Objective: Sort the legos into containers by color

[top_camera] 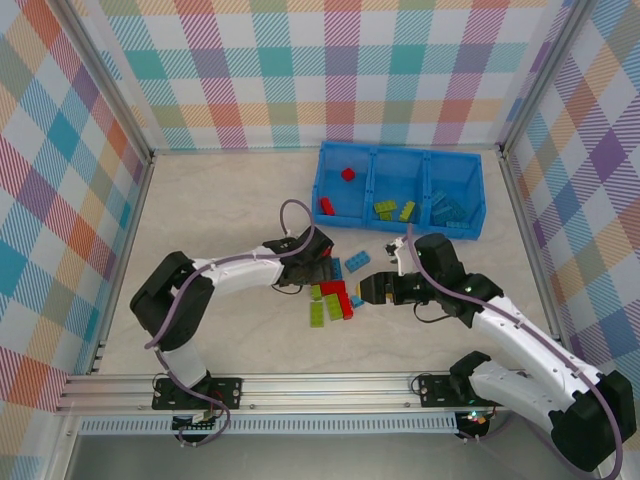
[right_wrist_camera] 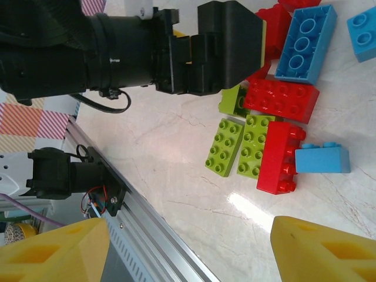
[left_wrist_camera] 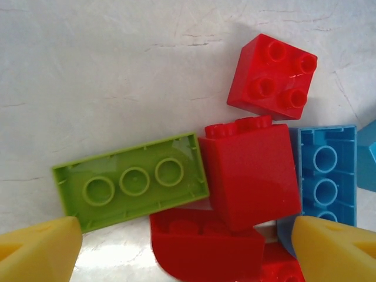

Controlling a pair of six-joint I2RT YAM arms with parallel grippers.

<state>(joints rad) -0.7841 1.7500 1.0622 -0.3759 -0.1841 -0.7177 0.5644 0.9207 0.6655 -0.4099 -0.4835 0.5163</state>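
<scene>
left gripper [left_wrist_camera: 187, 249] spread wide, empty, over legos [left_wrist_camera: 249, 173] | right gripper [right_wrist_camera: 188, 249] spread, empty | open table [top_camera: 220, 200] left

Looks like a robotics lab rig — pastel checked panels [top_camera: 70, 180] box in a marbled table [top_camera: 220, 210], and an aluminium rail [top_camera: 320, 385] carries the bolted-down left arm [top_camera: 235, 272] and right arm [top_camera: 525, 345].

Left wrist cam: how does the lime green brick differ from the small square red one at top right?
The lime green brick is a long rectangle; the square red brick is shorter and square. The lime green brick lies underside up, showing three round tubes, while the square red brick sits studs up, with four studs showing. Both rest on the table.
</scene>
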